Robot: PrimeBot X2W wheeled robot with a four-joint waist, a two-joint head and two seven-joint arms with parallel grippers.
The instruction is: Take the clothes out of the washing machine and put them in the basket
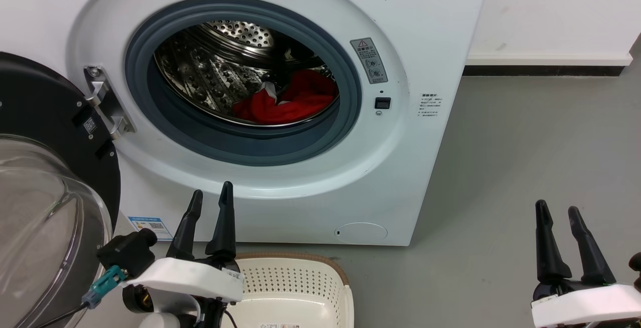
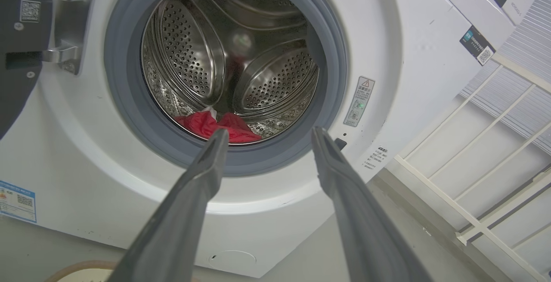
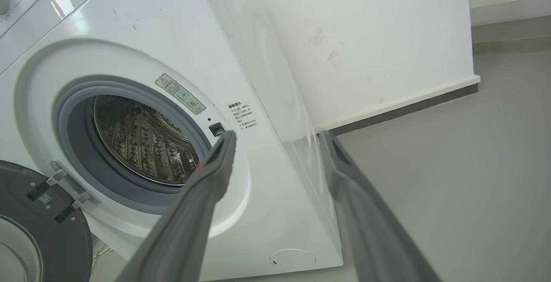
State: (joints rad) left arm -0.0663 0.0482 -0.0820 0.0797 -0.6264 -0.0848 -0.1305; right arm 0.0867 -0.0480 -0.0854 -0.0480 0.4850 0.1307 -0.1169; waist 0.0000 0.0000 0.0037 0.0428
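Observation:
The white washing machine (image 1: 300,178) stands with its porthole open. Red clothes (image 1: 293,100) with a bit of white lie at the bottom of the steel drum, also seen as clothes (image 2: 219,127) through the left wrist view. The cream basket (image 1: 300,288) with a brown rim sits on the floor just in front of the machine. My left gripper (image 1: 210,195) is open, empty, above the basket's left side, fingers pointing at the machine front below the porthole. My right gripper (image 1: 557,210) is open and empty over the floor, right of the machine. In the right wrist view the washing machine (image 3: 267,213) fills the left half.
The black-framed glass door (image 1: 45,178) hangs open at the left, close beside my left arm. Grey floor (image 1: 526,157) stretches to the right of the machine, up to a white wall with a dark skirting (image 1: 546,70).

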